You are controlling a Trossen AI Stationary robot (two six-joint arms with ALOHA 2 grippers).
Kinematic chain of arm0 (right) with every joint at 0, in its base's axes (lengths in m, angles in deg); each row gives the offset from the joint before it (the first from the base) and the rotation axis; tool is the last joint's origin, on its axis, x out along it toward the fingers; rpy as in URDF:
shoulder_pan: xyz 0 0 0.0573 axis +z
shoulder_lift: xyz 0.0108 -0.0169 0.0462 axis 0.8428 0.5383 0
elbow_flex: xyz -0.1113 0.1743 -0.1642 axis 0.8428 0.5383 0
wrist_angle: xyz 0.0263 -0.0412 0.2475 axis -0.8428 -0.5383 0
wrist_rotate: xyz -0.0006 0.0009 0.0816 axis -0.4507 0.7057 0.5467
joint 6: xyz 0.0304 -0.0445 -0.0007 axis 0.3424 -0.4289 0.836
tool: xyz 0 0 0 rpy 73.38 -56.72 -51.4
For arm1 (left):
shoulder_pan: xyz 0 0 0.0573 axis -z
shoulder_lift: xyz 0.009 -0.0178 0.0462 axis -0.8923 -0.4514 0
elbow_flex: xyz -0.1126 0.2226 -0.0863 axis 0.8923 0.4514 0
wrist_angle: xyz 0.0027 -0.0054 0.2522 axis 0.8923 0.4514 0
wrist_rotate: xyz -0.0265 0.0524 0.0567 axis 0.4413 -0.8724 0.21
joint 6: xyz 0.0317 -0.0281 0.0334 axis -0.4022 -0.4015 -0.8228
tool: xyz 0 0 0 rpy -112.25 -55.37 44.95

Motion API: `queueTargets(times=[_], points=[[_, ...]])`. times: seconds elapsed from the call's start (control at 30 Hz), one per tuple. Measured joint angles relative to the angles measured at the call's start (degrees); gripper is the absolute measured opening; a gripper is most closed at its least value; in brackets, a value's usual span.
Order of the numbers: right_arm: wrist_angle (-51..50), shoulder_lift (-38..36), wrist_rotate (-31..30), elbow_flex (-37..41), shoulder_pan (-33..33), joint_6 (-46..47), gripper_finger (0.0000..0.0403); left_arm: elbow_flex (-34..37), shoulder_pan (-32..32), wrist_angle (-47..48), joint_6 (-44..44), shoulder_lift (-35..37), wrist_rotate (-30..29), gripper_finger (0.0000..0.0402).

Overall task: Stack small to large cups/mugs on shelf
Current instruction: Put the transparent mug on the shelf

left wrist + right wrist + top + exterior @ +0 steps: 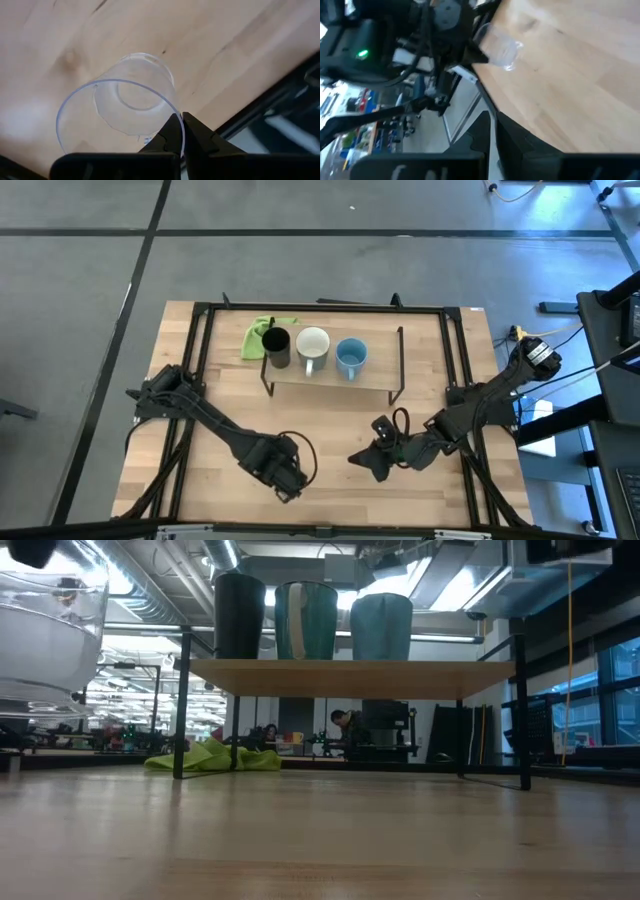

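The black cup [277, 346], white mug [312, 345] and light blue mug [351, 357] stand upright in a row on the shelf [375, 385], their bases on its board; the low view shows them from the side [239, 615] [306, 620] [381, 626]. My left gripper [288, 480] is at the table's near edge, left of centre, shut on the clear cup [120, 107], which also shows in the low view [40, 625] and right wrist view [502, 47]. My right gripper [372, 462], shut and holding nothing, waits near the table's near edge, right of centre. My left gripper [179, 117] pinches the clear cup's wall at its rim [176, 111], one finger inside the mouth and one outside. The fingers come from above, pointing down at the table. The cup hangs below them, mouth up, lifted clear of the tabletop.
A green cloth [258, 337] lies on the table at the shelf's far left corner, behind the black cup. Black frame rails [196, 350] run along the table's sides. The shelf board is bare to the right of the blue mug.
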State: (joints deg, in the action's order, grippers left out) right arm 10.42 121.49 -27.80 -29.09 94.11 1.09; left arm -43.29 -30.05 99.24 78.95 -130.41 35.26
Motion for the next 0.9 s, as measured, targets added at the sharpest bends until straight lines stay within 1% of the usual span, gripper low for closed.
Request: queueTargets(times=[0.13, 0.27, 0.37, 0.6, 0.9], points=[[-1.3, 0.0, -1.42, 0.0, -0.89, 0.5, 0.0029, 0.0, -0.79, -1.77, 7.45, 0.0, -0.52, 0.0], [-1.31, 0.0, -1.43, 0.0, -1.34, -2.26, 0.0029, -0.02, -0.68, -2.85, 12.84, -0.49, -2.75, 0.0], [-1.31, 0.0, -1.38, 0.0, -1.32, -3.17, 0.0029, 0.0, -0.27, -2.63, 16.06, -1.76, -3.0, 0.0], [-0.81, 0.0, -1.38, 0.0, -1.32, -4.57, 0.0029, 0.02, 0.07, -2.66, 18.52, -4.73, 1.46, 0.0], [-0.76, 0.0, -0.9, 0.0, -1.32, -5.24, 0.0029, 0.02, 0.05, -3.68, 21.23, -4.81, -2.45, 0.0005]])
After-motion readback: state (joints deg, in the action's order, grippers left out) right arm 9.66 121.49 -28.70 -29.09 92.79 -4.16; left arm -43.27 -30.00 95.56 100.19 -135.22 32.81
